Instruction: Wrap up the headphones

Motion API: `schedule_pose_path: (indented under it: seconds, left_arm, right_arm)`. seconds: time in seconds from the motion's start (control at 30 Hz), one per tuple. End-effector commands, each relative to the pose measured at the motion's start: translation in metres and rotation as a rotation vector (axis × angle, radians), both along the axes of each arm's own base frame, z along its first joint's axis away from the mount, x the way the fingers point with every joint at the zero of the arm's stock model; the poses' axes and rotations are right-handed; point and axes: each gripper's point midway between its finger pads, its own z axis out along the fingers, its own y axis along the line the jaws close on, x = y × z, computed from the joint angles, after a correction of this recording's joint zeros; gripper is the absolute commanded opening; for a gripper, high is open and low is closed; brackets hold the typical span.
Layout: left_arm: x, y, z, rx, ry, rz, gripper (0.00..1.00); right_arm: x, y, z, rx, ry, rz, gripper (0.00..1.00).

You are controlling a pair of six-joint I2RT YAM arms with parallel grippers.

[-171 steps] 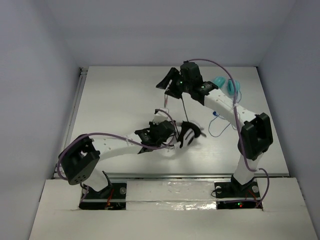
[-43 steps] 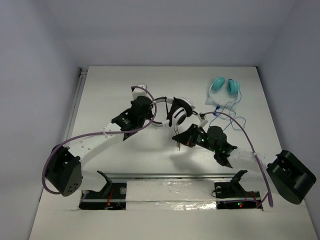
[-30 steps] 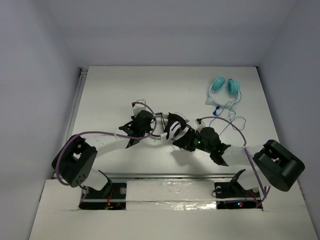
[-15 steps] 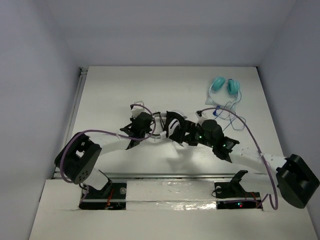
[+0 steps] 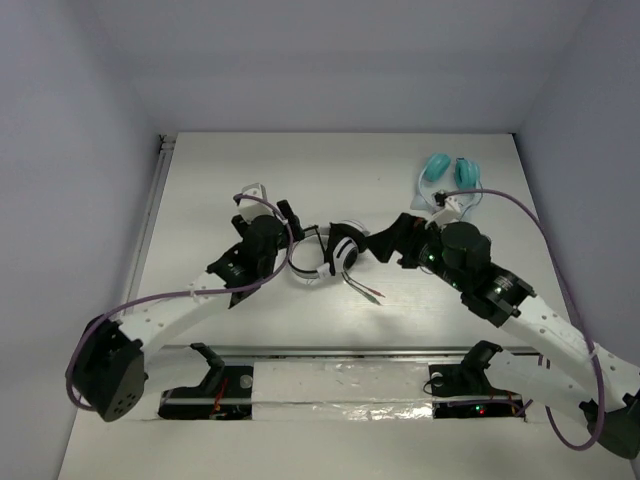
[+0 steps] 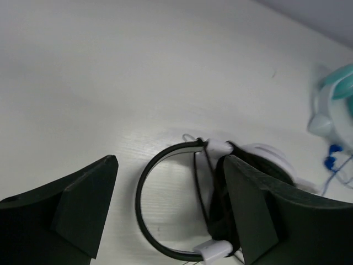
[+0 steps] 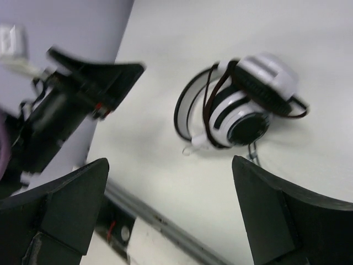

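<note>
Left wrist view showed the left gripper (image 6: 170, 163) with its jaws spread wide and gripping nothing, hanging above the white table (image 6: 99, 61), where the headphones (image 6: 139, 199) lay with the thin headband toward the left and the cups toward the right. Top external view placed them mid-table between the two grippers, held by neither, their black cable (image 5: 362, 288) looped across the cups and headband with its loose end trailing toward the near edge. Further right, the right gripper (image 7: 170, 161) was likewise spread wide and empty, and a teal pair of headphones (image 5: 449, 170) lay near the far right corner.
</note>
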Motion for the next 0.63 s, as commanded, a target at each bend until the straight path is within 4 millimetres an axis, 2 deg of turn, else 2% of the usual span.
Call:
schedule_pose_path:
  seconds: [0.0, 0.03, 0.07, 0.23, 0.27, 0.3, 0.33, 0.37, 0.47, 0.6]
  left_arm:
    - [-0.001, 0.000, 0.066, -0.072, -0.113, -0.024, 0.76]
    - [-0.007, 0.002, 0.082, -0.095, -0.141, -0.037, 0.79]
    - [-0.011, -0.001, 0.097, -0.122, -0.163, -0.066, 0.81]
    - [-0.039, 0.007, 0.159, -0.204, -0.257, -0.136, 0.99]
    - [-0.044, 0.006, 0.174, -0.213, -0.279, -0.165, 0.99]
    - [-0.047, 0.007, 0.183, -0.221, -0.295, -0.175, 0.99]
    - [-0.053, 0.011, 0.184, -0.211, -0.284, -0.179, 0.99]
    - [-0.057, 0.013, 0.193, -0.216, -0.299, -0.190, 0.99]
    - [-0.066, 0.018, 0.202, -0.206, -0.311, -0.210, 0.99]
    - [-0.072, 0.024, 0.202, -0.184, -0.313, -0.210, 0.99]
  right_arm:
    - [0.023, -0.039, 0.029, -0.060, -0.047, -0.244, 1.00]
    - [0.028, -0.047, 0.034, -0.078, -0.059, -0.295, 1.00]
    - [0.030, -0.052, 0.050, -0.067, -0.085, -0.318, 1.00]
    - [0.028, -0.079, 0.082, -0.088, -0.178, -0.399, 1.00]
    - [0.024, -0.085, 0.093, -0.071, -0.209, -0.407, 1.00]
    - [0.022, -0.088, 0.095, -0.068, -0.220, -0.411, 1.00]
    - [0.021, -0.091, 0.099, -0.059, -0.230, -0.423, 1.00]
    - [0.017, -0.095, 0.104, -0.043, -0.242, -0.430, 1.00]
    - [0.014, -0.100, 0.105, -0.026, -0.243, -0.447, 1.00]
    - [0.013, -0.101, 0.101, -0.012, -0.247, -0.447, 1.00]
